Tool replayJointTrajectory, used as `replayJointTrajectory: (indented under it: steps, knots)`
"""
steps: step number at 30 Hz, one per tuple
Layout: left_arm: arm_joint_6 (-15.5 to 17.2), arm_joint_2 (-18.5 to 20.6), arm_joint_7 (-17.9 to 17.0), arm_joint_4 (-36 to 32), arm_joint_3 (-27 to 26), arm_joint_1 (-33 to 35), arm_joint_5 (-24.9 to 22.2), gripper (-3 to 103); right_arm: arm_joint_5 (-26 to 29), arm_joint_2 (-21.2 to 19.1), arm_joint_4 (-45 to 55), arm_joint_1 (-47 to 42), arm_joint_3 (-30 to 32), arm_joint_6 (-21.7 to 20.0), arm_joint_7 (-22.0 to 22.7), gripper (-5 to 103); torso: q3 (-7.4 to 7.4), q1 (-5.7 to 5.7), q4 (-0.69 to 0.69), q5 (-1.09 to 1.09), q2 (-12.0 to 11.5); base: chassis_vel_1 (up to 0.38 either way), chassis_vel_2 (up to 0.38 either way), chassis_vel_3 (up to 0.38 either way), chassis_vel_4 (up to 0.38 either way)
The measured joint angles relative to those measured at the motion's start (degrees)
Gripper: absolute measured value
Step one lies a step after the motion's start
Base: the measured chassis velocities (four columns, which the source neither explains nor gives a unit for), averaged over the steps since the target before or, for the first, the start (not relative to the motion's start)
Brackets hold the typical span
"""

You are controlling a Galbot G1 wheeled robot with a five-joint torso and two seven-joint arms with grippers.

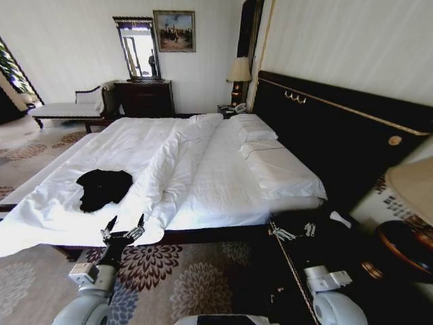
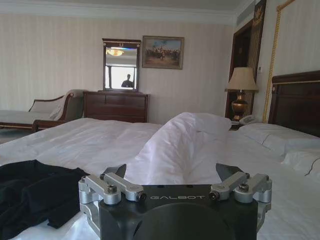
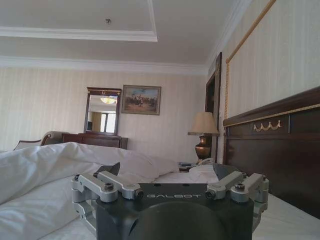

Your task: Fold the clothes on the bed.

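Open sheet rings the black T-shirt (image 1: pixel 103 188); duvet ridge (image 1: pixel 177 162) flanks it.

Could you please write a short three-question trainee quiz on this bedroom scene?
1. True or false: the black T-shirt lies crumpled on the bed.
2. Which gripper is nearer the T-shirt? A) left gripper B) right gripper
3. Fill in: the left gripper's fingers are ____.

Key: 1 true; 2 A; 3 open.
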Motion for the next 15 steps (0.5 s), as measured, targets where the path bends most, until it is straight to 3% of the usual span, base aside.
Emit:
replayJointTrajectory:
  steps: [9,15]
  knots:
    - [0.0,0.6,0.0,0.3,0.0,-0.3,0.0,100,0.3,0.0,0.5,0.4,-0.3,-0.9,0.2,100,0.02,0.04,0.00,0.00,0.0,-0.350,0.342,0.349,-0.332]
    - [0.1,0.9,-0.1,0.3,0.0,-0.5,0.1,100,-1.1,0.1,0.4,0.4,-0.3,-1.1,1.0,100,0.03,0.09,0.00,-0.01,0.0,-0.209,0.219,0.204,-0.208]
